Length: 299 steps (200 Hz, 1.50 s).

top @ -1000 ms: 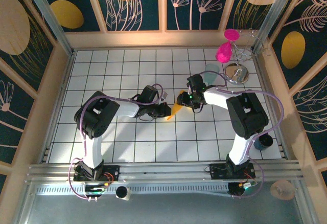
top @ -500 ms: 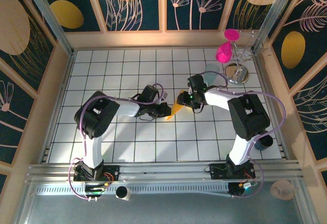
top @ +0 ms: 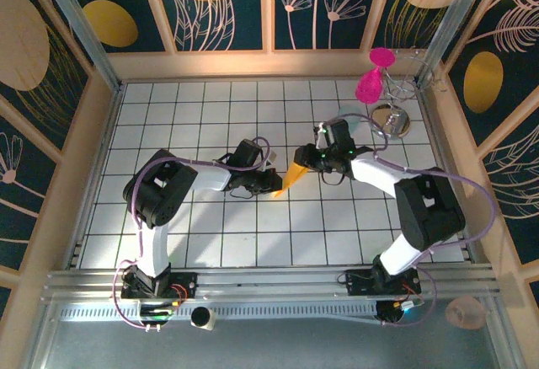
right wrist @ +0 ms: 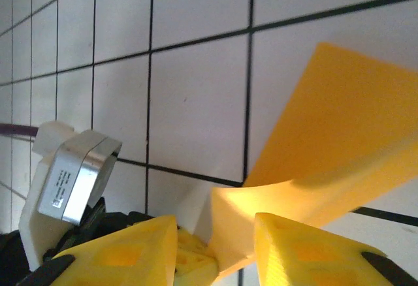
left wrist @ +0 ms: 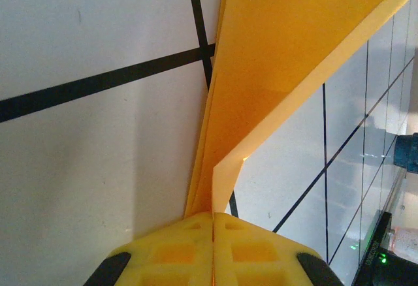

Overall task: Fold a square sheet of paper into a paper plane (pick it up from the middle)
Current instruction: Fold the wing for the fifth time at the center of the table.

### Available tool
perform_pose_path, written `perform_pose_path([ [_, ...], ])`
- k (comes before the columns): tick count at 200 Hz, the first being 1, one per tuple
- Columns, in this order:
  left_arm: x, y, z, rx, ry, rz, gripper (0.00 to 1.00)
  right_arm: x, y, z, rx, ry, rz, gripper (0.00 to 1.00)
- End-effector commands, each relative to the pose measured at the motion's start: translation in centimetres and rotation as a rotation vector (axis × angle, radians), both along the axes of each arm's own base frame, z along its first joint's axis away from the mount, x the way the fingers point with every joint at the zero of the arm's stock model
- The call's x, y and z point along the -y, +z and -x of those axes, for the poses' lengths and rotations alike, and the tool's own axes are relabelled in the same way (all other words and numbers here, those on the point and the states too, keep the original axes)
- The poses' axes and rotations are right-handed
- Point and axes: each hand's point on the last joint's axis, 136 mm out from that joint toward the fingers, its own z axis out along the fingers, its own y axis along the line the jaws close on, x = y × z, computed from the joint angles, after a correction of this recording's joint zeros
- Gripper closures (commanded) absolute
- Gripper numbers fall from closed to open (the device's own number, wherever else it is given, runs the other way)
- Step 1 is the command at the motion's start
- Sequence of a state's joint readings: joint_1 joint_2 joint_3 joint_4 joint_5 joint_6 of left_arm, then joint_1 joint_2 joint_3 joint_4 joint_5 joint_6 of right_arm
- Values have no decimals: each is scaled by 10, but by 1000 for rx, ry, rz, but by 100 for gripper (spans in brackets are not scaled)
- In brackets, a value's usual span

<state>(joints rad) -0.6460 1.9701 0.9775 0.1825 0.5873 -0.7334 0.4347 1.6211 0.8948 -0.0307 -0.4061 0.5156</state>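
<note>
The orange-yellow sheet of paper (top: 291, 175), folded into a narrow wedge, is held just above the white tiles mid-table. My left gripper (top: 274, 182) is shut on its pointed near end; in the left wrist view the paper (left wrist: 274, 57) rises from between the closed pads of that gripper (left wrist: 213, 215), one flap standing off. My right gripper (top: 310, 163) meets the paper from the other side. Its jaws stand apart around a curled flap of the paper (right wrist: 339, 116), so the gripper (right wrist: 215, 224) is open. The left gripper's yellow fingertips (right wrist: 192, 260) sit just below.
A pale teal cup (top: 349, 119), a shiny metal stand (top: 389, 120) and pink objects (top: 368, 87) stand at the back right, close behind the right arm. Wooden-framed walls enclose the tiled table (top: 168, 217).
The right arm's elbow has swung to the right and its wrist has shifted slightly back, baring more of the paper. Its jaws have narrowed around the flap. The left gripper has held still.
</note>
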Motion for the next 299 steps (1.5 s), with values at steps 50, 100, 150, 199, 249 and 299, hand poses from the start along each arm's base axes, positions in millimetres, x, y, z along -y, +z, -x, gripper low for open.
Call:
perform_pose_path([
  [50,-25,-41,14,-91,18,-137,90,-23,-28,-3,-82,60,-25,74],
  [100,-21,-40,13,-93,-2,-138,90,-10,-44,-7,-116,8,27,74],
  [150,-27,-52,21,-118,-13,-169,89,-4,-55,-7,-143,-12,59,74],
  [199,-36,-64,25,-136,-8,-216,89,0,-64,-3,-164,-24,82,74],
  [249,-36,-63,25,-134,-5,-218,88,2,-74,0,-187,-24,93,74],
  [299,-30,-39,14,-83,3,-188,85,6,-83,5,-213,-21,118,74],
])
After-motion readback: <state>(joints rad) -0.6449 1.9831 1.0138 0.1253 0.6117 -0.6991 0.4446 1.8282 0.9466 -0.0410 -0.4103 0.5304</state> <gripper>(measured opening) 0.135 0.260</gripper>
